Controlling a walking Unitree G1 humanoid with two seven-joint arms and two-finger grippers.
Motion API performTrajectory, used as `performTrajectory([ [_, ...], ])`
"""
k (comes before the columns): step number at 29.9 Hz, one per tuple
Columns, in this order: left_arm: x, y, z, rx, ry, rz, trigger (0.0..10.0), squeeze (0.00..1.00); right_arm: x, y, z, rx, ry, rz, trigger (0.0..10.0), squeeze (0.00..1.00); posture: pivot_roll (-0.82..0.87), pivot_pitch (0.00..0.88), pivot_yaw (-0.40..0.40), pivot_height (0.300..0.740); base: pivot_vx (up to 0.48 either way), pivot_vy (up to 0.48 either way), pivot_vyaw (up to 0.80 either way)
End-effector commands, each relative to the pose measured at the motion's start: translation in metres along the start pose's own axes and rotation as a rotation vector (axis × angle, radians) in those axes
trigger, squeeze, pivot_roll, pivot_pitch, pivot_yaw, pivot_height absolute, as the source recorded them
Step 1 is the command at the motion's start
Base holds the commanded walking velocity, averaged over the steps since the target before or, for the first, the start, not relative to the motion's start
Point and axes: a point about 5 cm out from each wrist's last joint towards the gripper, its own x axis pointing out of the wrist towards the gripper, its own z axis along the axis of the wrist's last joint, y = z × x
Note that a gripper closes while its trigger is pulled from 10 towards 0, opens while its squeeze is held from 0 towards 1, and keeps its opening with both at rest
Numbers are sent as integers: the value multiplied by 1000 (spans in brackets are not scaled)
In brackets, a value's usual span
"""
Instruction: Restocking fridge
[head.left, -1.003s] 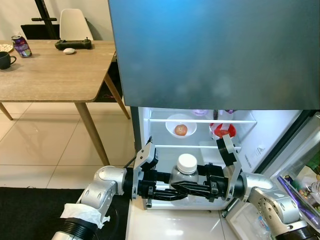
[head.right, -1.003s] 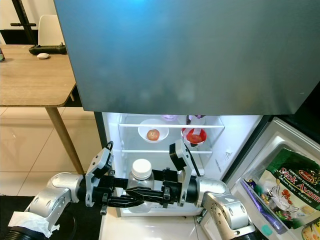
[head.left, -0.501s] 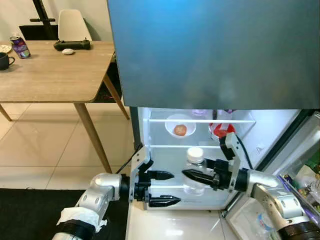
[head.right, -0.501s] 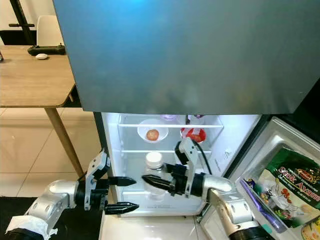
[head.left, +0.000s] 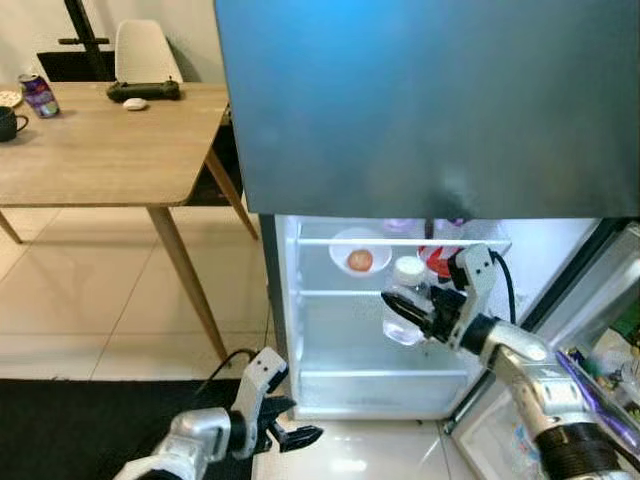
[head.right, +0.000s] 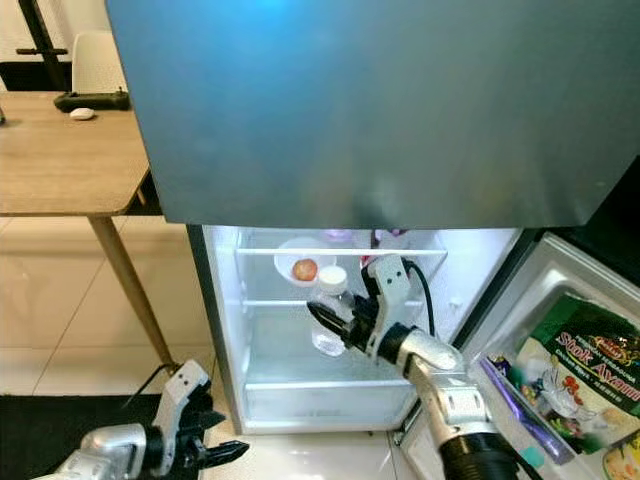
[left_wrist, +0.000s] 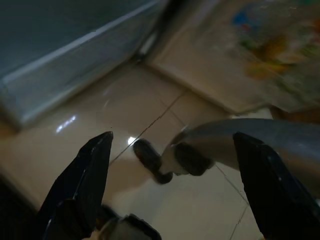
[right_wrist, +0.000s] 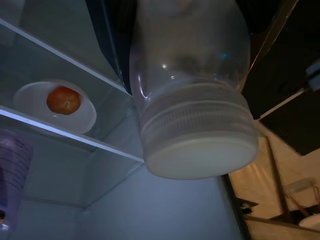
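Bottle (head.left: 405, 305) was held clenched by right gripper (head.left: 418, 312) inside fridge (head.left: 480, 265) | left gripper (head.left: 290, 428) was spread, empty, near floor (head.left: 100, 300).

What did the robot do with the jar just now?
The left end effector let go of the jar and dropped low, open. The right end effector alone moved the jar further in toward the shelf. The white bowl with the round fruit stayed put.
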Motion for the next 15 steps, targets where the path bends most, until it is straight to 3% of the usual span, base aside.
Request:
performTrajectory([
  [1, 1, 3, -18, -81, 19, 152, 10000, 0, 3, -2, -7, 30, 6, -69, 10000, 0, -62, 0, -16, 740, 0, 0, 0],
  [8, -1, 6, -37, -199, 4, 341, 10000, 0, 8, 4, -32, 88, 54, -158, 10000, 0, -62, 0, -15, 740, 0, 0, 0],
  [12, 8, 3, -31, -269, -74, 396, 10000, 0, 11, -3, -45, 127, 94, -304, 10000, 0, -57, 0, -14, 740, 0, 0, 0],
  [15, 12, 1, -30, -274, -80, 412, 10000, 0, 9, -7, -52, 123, 125, -364, 10000, 0, -57, 0, -14, 740, 0, 0, 0],
])
